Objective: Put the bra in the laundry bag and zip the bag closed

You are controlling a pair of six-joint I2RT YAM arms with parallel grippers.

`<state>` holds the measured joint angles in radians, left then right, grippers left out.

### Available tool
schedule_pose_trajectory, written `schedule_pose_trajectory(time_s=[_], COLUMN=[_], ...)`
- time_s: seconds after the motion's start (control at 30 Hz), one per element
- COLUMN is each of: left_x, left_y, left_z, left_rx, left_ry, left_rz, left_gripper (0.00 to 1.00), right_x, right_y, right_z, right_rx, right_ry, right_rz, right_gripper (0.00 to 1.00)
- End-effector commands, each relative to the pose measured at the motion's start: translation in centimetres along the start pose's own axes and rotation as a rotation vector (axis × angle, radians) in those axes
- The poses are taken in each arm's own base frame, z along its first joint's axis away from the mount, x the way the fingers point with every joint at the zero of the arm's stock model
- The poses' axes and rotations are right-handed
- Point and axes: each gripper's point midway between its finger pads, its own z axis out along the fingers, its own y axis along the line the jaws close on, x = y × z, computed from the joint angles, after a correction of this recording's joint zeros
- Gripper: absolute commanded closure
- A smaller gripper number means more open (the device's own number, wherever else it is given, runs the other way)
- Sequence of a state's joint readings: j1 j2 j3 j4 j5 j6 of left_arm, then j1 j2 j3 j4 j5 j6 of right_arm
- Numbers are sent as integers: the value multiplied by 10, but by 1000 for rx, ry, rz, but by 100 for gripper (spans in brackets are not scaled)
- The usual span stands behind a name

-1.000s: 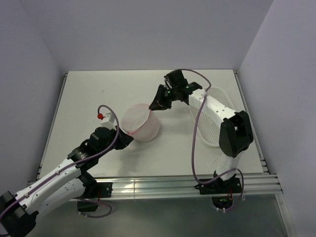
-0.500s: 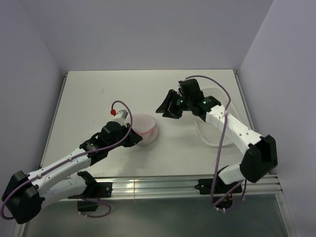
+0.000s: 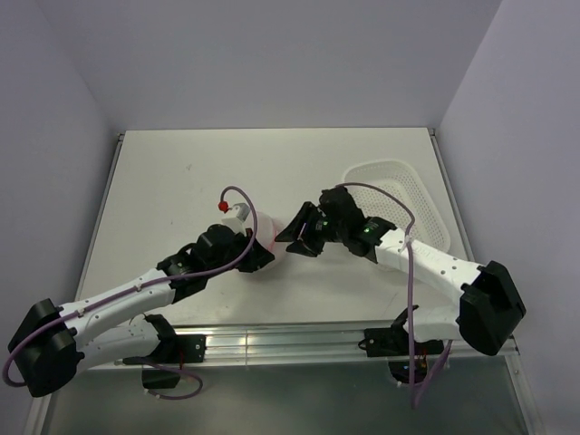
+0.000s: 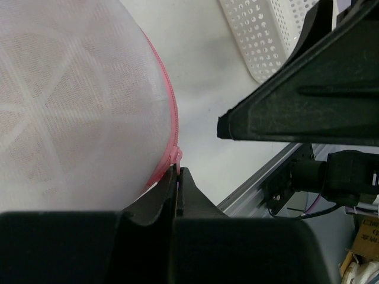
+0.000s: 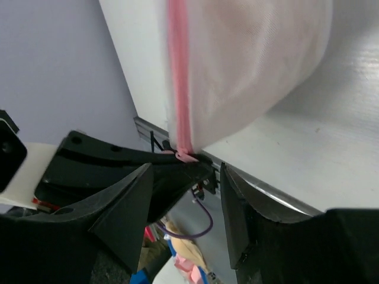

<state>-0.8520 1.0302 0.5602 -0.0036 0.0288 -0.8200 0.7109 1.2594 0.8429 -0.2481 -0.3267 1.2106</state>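
The bag (image 3: 269,228) sits near-centre on the worktop (image 3: 181,172), a peach tint inside likely the bra (image 5: 243,29), with the left tool (image 4: 177,171) pinched shut on its pull (image 4: 177,156) at the near edge and the right tool (image 5: 185,177) spread open just right, facing along the zip (image 5: 179,71).

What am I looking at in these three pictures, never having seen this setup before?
Two robot arms, each ending in a two-finger gripper, stand at a white table. One picture looks down from above; the other two come from cameras on the wrists. On the table lie a round mesh laundry bag with a pink zipper and a white perforated basket. The left gripper is shut on the bag's zipper pull. The right gripper is open, close to the bag, holding nothing.
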Motion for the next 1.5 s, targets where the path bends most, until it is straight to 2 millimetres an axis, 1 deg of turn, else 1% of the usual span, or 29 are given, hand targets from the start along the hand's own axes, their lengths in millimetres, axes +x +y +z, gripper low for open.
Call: schedule_pose_trajectory(time_s=[0.0, 0.07, 0.1, 0.13, 0.33, 0.43, 0.53, 0.57, 0.63, 0.67, 0.77, 0.9, 1.0, 1.03, 1.23, 1.33, 1.47], left_x=[-16, -14, -12, -12, -10, -7, -5, -4, -2, 4, 10, 12, 11, 10, 3, 2, -2], left_y=[-17, -15, -15, -15, -15, -14, -10, -8, -4, 3, 10, 27, 37, 44, 66, 73, 69], left_z=[-2, -2, -2, -2, 0, 1, 0, 0, -2, -4, -10, -19, -25, -28, -36, -35, -35], left_rx=[48, 43, 45, 44, 46, 44, 32, 21, 9, -18, -27, -87, -113, -127, -189, -209, -189], left_ry=[-51, -45, -43, -42, -33, -23, -24, -19, -18, 2, 9, -9, -23, -31, -53, -50, -62], left_rz=[24, 24, 25, 25, 26, 27, 22, 20, 12, 9, -2, -24, -41, -54, -88, -100, -96], left_gripper=[100, 100, 100, 100, 100, 100, 100, 100, 100, 100, 100, 100, 100, 100, 100, 100, 100], right_x=[-16, -18, -19, -20, -20, -20, -21, -22, -26, -26, -31, -39, -45, -46, -56, -61, -63], right_y=[25, 26, 22, 25, 24, 24, 25, 25, 24, 25, 24, 23, 27, 26, 32, 33, 38], right_z=[8, 16, 21, 22, 33, 35, 36, 36, 37, 37, 38, 35, 34, 34, 33, 33, 32], right_rx=[-69, -52, -38, -38, -27, -24, -26, -24, -15, -15, -9, -7, -14, -11, -10, -9, -15], right_ry=[-60, -54, -48, -47, -35, -35, -35, -37, -47, -49, -52, -70, -76, -78, -87, -94, -89], right_rz=[10, -3, -8, -12, -15, -12, -15, -15, -14, -14, -11, -8, -11, -11, -28, -27, -46], right_gripper=[43, 44, 44, 44, 44, 48, 72, 88, 97, 100, 100, 100, 100, 100, 100, 100, 100])
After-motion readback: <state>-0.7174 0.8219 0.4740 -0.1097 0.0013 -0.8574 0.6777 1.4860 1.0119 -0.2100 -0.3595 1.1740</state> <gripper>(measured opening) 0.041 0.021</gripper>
